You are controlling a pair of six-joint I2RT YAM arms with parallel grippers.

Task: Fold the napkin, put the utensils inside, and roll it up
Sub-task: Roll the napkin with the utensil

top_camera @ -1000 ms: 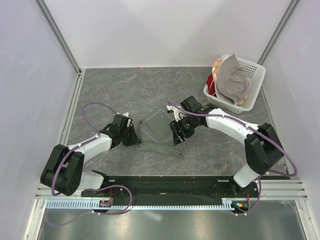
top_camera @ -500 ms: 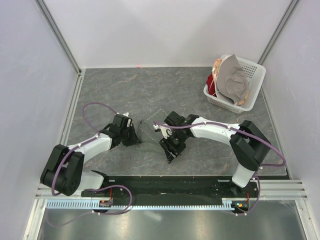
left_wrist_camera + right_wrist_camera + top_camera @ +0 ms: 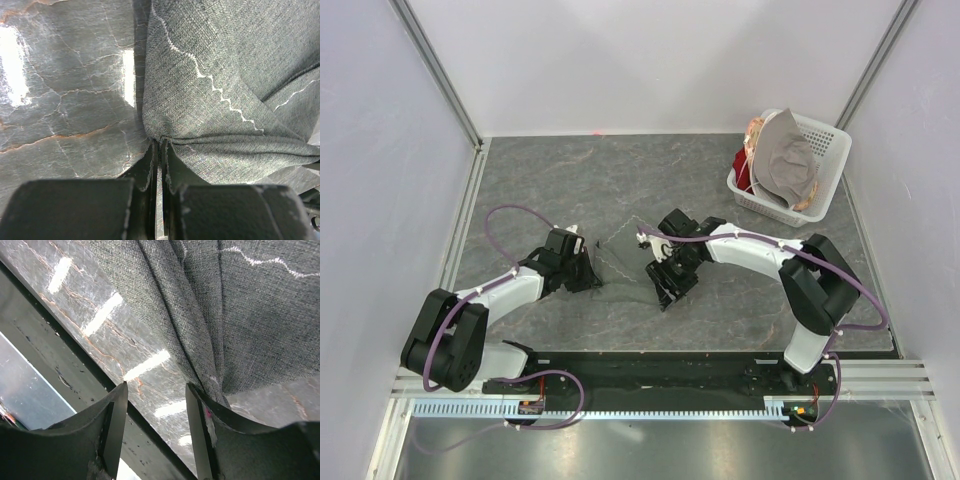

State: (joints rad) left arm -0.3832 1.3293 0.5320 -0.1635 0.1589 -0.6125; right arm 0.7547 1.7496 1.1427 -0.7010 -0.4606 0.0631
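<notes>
So the napkin is sitting on the table near the front edge, right between the two arms. It's all rumpled and bunched up, nowhere near flat. You can see the light zigzag hem stitching running across it in both wrist views.

Left pincer is down low at the napkin's left side. From its own camera the pincer is squeezed almost completely together, with a gathered bit of the napkin pinched in the thin slit between the jaws. The cloth fans out away from that pinch and folds over itself, one flap lying on top of another.

Right pincer is at the napkin's right side, angled down toward the table. In its wrist view the pincer is spread wide, and there's nothing in the gap, just marbled table and the dark rail at the near edge showing through. The napkin comes down in long pleats to a point touching one of the fingers, but it isn't between them, so no grip there.

Off in the far right corner there's a white basket with a paler grey-beige cloth draped in it, well apart from both arms.
</notes>
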